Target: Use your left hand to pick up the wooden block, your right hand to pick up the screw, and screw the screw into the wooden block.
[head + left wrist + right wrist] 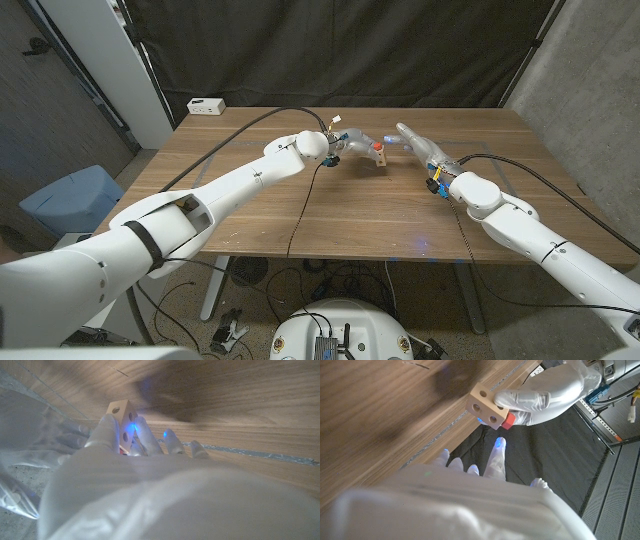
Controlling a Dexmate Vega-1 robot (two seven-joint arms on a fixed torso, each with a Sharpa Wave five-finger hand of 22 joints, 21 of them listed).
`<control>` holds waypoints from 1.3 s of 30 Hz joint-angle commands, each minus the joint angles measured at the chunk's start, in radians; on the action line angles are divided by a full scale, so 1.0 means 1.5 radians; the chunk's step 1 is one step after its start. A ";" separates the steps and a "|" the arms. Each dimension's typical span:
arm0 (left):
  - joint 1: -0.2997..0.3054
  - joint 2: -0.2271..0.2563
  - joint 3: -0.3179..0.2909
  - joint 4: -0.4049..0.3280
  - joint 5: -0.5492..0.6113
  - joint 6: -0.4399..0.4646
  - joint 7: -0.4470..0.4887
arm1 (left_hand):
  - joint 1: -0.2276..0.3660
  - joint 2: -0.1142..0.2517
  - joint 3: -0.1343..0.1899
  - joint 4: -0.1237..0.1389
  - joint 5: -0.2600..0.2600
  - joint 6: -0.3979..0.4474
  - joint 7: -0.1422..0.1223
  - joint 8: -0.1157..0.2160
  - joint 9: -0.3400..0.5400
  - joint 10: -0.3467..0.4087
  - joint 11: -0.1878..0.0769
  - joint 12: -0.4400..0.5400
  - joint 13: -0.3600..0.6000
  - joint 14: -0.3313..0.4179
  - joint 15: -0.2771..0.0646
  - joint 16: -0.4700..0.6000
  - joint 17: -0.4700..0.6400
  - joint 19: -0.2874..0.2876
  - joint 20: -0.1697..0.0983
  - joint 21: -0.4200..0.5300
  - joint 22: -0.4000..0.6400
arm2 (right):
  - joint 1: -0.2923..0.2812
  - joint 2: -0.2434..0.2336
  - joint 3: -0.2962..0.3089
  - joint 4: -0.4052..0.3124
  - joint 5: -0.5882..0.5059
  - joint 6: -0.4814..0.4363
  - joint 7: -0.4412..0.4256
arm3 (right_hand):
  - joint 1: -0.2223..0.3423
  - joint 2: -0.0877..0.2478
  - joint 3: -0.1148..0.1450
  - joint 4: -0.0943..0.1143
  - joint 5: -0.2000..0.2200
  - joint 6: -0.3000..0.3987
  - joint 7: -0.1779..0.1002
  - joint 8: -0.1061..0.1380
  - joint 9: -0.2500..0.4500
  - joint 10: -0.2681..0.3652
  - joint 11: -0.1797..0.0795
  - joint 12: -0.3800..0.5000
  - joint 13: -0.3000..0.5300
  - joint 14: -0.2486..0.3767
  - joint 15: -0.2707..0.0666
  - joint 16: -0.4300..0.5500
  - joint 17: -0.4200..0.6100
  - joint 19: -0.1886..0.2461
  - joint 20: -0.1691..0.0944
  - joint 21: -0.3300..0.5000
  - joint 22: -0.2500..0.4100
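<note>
My left hand (348, 146) holds the wooden block (378, 150) above the middle of the table's far half. The block (482, 402) is pale wood with round holes in its sides, and the left hand's fingers (540, 395) wrap one end. A small red part (507, 421), seemingly the screw's head, sits against the block beside those fingers. In the left wrist view the block (120, 412) stands up between my fingers (102, 435). My right hand (418, 145) hovers just right of the block with fingers (497, 455) stretched out and nothing in them.
A white box (207, 105) sits at the table's (330, 220) far left corner. A black cable (300, 200) trails from the left arm over the near table. Another cable (530, 175) runs along the right arm. A dark curtain hangs behind.
</note>
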State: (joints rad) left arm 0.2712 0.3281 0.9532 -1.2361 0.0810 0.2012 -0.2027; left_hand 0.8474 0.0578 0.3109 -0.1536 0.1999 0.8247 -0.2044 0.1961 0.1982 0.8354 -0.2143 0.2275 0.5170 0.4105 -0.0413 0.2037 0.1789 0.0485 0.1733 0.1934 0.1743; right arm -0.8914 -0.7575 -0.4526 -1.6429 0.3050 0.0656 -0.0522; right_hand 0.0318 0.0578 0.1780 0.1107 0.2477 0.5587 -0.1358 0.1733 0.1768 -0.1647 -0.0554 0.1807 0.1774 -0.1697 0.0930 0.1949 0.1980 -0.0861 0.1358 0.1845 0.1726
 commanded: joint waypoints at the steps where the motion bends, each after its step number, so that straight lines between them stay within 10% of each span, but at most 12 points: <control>1: 0.001 0.001 -0.002 0.004 -0.001 -0.006 -0.001 | 0.002 0.004 0.004 0.002 0.003 0.018 0.013 0.004 0.001 0.003 -0.001 -0.003 0.004 0.006 -0.036 0.002 0.004 0.000 0.002 0.002 0.003 | 0.017 0.009 -0.012 0.018 0.001 0.001 0.014 | -0.002 -0.004 -0.002 0.000 0.001 -0.006 0.001 0.001 0.001 -0.022 0.002 -0.002 0.002 -0.096 0.005 0.000 0.002 -0.007 -0.001 0.000 0.000; 39: 0.000 -0.003 0.001 0.010 -0.001 -0.003 -0.002 | -0.001 0.005 0.006 0.004 0.004 0.019 0.015 0.004 0.001 0.004 0.000 -0.003 0.006 0.007 -0.036 0.002 0.004 0.001 0.002 0.002 0.003 | 0.021 0.008 -0.028 0.004 -0.010 -0.004 0.026 | -0.008 -0.001 -0.007 0.008 0.003 0.004 0.002 0.009 0.001 -0.024 0.001 0.002 0.002 -0.095 0.002 0.004 0.003 -0.007 -0.003 0.003 0.000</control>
State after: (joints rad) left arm 0.2722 0.3253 0.9528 -1.2236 0.0803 0.1952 -0.2050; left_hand 0.8456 0.0593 0.3139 -0.1506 0.1991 0.8219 -0.2015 0.1961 0.1984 0.8354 -0.2143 0.2275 0.5216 0.4159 -0.0467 0.2037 0.1789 0.0485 0.1733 0.1934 0.1742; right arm -0.8507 -0.7404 -0.4945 -1.6224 0.2927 0.0649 -0.0117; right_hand 0.0280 0.0541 0.1699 0.1188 0.2476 0.5521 -0.1322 0.1814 0.1769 -0.1646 -0.0554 0.1808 0.1774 -0.1699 0.0928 0.1944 0.1979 -0.0911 0.1305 0.1845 0.1726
